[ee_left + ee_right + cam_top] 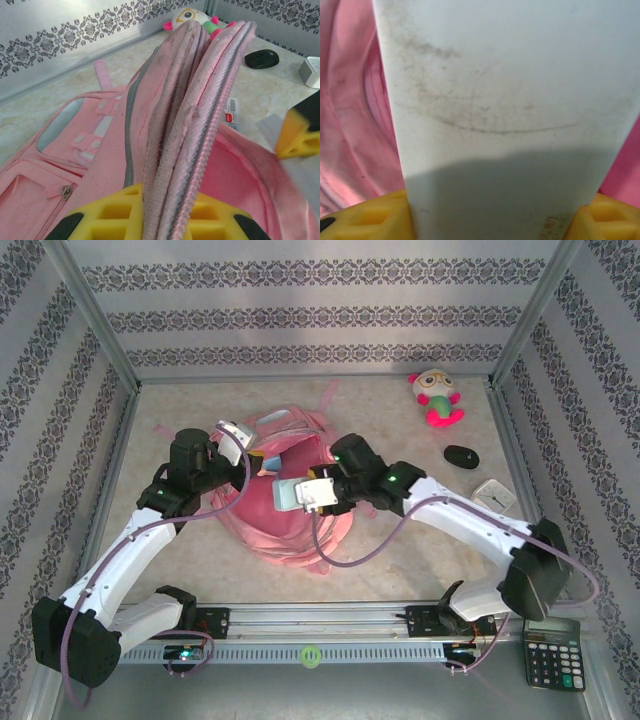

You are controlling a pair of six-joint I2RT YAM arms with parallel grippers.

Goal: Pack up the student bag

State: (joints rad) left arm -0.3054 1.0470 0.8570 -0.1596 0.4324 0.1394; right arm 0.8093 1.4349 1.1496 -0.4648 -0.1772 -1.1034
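- Loading is the step in hand: the student bag (290,525) lies mid-bench with its mouth open.
- Your left jaws are pinched narrow on the bag's zip rim (200,125), holding it up so the mouth gapes.
- Your right jaws grip a pale flat item (505,100) just above that mouth.
- Next, I judge, you lower the item past the rim into the bag, then release. Hold the rim firmly so the opening doesn't sag.
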